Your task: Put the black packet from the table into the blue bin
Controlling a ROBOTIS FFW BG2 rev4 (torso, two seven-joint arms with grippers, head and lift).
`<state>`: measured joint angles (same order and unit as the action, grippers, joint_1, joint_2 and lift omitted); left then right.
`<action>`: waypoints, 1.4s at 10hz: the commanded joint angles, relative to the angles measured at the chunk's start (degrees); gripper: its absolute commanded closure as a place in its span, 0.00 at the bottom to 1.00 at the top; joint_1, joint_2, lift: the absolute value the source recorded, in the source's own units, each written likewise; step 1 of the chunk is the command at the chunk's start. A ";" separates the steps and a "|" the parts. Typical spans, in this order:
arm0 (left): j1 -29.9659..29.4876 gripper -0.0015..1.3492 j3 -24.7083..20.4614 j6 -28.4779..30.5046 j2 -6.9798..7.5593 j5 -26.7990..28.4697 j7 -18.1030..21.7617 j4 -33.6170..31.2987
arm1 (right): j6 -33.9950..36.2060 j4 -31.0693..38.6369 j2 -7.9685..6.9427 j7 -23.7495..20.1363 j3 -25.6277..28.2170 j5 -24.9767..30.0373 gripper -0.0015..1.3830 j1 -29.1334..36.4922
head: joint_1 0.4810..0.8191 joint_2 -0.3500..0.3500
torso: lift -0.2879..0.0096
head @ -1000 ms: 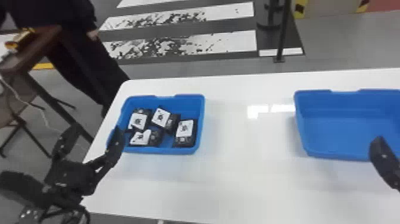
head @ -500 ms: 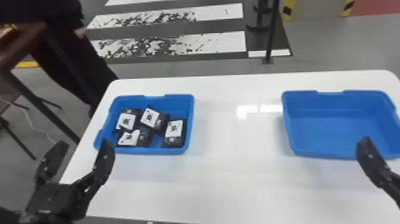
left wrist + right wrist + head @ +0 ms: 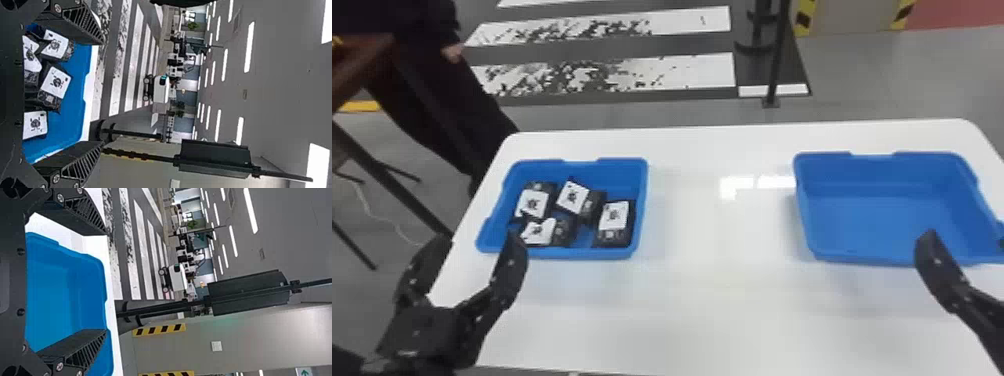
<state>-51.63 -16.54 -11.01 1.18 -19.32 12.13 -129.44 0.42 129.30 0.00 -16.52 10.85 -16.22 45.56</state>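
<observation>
Jaws of the left gripper (image 3: 480,240) and right gripper (image 3: 966,240) gape wide, both apparently empty.

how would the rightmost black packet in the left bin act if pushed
The packet probably won't roll, since it lies on a broad side. Pale glints on its black wrapping hint at slick film, so it might slide and crinkle a little.

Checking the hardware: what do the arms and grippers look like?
The left gripper and right gripper match: black, each with two flat, tapering fingers, slanted slots along their sides and silvery round screws near the base. The left arm, at the head view's lower left, is black too.
</observation>
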 commanded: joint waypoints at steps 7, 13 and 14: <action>0.45 0.09 1.35 0.60 0.84 -0.56 0.00 0.00 | 0.00 -0.14 -0.05 0.00 0.00 0.22 0.10 -0.28 | 0.63 0.65 | 0.60; 0.31 0.09 1.57 0.32 0.93 -1.25 0.09 0.14 | 0.00 0.00 -0.05 0.00 -0.11 -0.01 0.10 -0.14 | 0.63 0.64 | 0.60; 0.31 0.09 1.57 0.32 0.93 -1.36 0.00 0.00 | 0.00 0.00 -0.05 0.00 0.00 -0.01 0.10 -0.14 | 0.63 0.64 | 0.60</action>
<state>-51.32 -14.97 -10.69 2.11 -20.63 12.17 -129.40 0.42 129.25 0.00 -16.52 10.84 -16.22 45.41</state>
